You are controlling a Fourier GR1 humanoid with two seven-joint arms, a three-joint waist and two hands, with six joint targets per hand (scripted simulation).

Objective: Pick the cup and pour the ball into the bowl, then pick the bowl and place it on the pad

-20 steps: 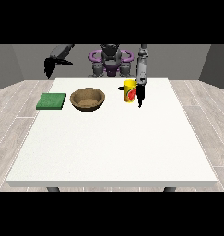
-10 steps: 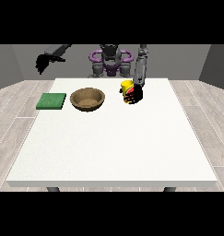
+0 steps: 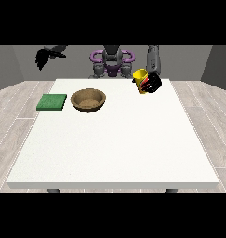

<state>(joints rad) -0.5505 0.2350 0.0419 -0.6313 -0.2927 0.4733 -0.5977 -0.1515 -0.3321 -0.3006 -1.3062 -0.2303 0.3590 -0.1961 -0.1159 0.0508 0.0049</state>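
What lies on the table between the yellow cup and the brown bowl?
Nothing: in the front view only bare white table separates the tilted cup, held by the hand at the view's right, from the bowl.

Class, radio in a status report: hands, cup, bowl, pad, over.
Hand at view's right shut on cup, lifted and tilted. Other hand raised off to the side. Bowl on table beside pad; nothing between cup and bowl.

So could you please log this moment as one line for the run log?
hand at the view's right: holds cup, tilted | bowl: on table | pad: bare
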